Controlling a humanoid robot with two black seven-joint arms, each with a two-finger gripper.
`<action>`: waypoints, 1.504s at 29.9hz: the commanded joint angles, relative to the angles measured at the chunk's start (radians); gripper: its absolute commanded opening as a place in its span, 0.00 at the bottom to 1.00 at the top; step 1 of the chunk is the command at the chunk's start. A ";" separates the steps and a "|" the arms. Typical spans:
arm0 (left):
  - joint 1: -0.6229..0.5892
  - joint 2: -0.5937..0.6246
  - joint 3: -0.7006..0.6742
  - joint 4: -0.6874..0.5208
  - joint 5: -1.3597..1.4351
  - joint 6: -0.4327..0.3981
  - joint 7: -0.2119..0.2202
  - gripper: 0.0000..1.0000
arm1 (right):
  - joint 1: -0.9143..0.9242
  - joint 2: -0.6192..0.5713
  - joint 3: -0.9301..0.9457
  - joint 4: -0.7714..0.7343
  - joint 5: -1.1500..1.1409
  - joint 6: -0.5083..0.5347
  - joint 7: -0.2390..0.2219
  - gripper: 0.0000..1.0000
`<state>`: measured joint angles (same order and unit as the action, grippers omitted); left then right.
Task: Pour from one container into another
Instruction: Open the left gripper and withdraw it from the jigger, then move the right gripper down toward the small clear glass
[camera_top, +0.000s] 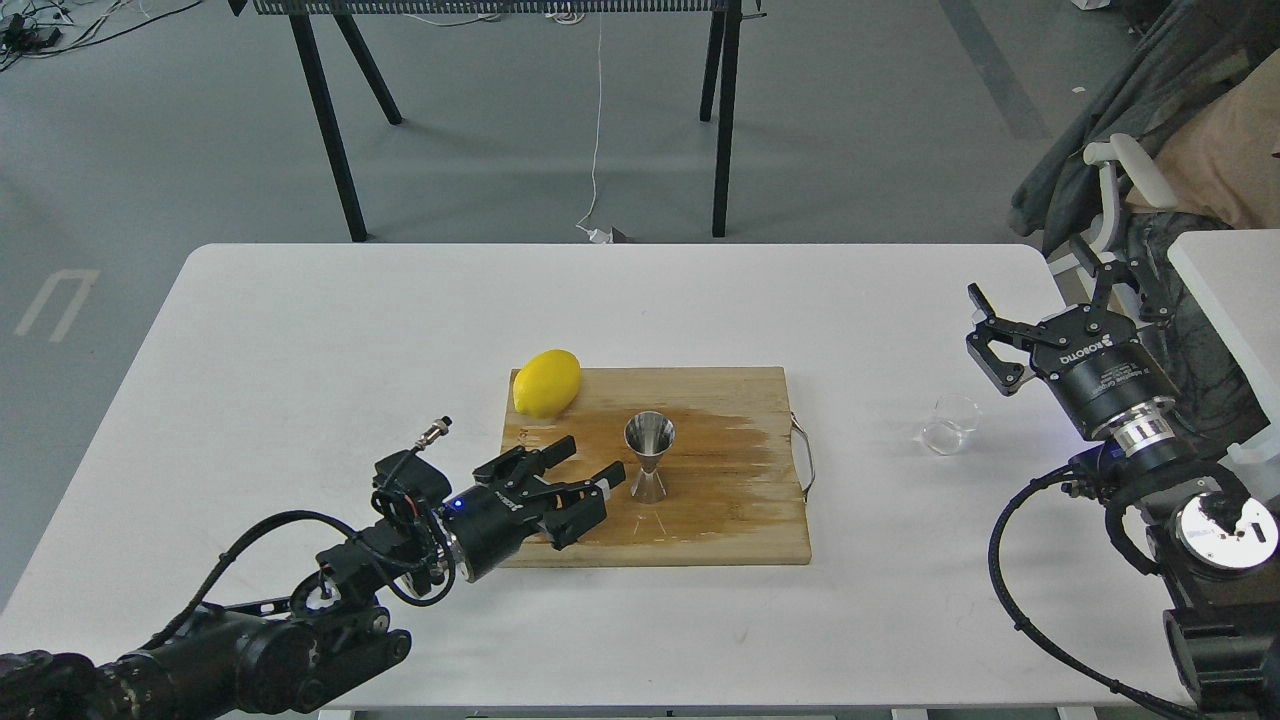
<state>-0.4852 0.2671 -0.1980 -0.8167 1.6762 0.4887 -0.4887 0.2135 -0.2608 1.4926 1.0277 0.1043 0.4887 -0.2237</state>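
The shiny steel jigger (649, 458) stands upright near the middle of the wooden cutting board (720, 500). My left gripper (590, 462) is open just to its left, low over the board, touching nothing. The small clear glass cup (949, 424) rests on the white table to the right of the board. Above and beyond that cup, my right gripper (1040, 275) hangs open with nothing between its fingers.
A yellow lemon (547, 382) lies on the board's far left corner. The board has a metal handle (806, 457) on its right side. Beside the table's right edge are a chair and a second table (1225, 275).
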 joint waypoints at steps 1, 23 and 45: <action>0.000 0.116 -0.012 -0.091 -0.077 0.000 0.000 0.85 | 0.001 0.002 0.000 0.002 0.000 0.000 0.000 0.99; -0.047 0.426 -0.432 -0.081 -1.143 -0.977 0.000 0.86 | 0.026 0.028 -0.075 -0.011 -0.003 0.000 0.000 0.99; -0.030 0.386 -0.426 0.018 -1.406 -0.977 0.000 0.87 | -0.269 0.009 0.084 0.314 0.402 -0.335 0.012 0.98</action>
<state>-0.5158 0.6614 -0.6267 -0.7992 0.2698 -0.4889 -0.4886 0.0039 -0.2437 1.5347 1.2503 0.5079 0.3296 -0.2137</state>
